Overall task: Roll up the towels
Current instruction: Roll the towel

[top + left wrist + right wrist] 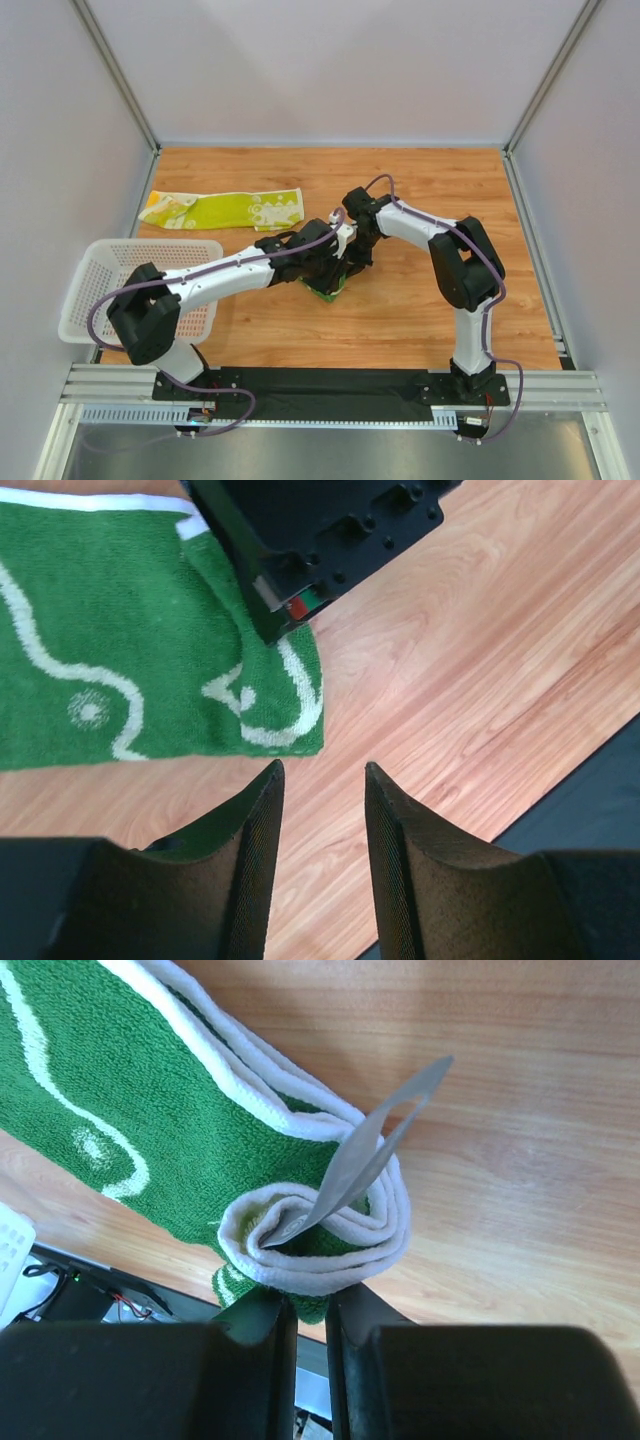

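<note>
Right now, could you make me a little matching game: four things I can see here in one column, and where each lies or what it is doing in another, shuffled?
Things:
1 green towel
2 lime-yellow towel
3 white basket
4 left gripper

States:
A open, nothing between its fingers
B lying unrolled, far left
C one end rolled, pinched by the right gripper
D at the near left corner of the table

Pairs: 1-C; 2-B; 3-D; 4-A

Green towel (120, 660) with white swirls and white edging; lime-yellow towel (225, 210), white prints; white mesh basket (105, 270); wood-grain table (420, 300).
</note>
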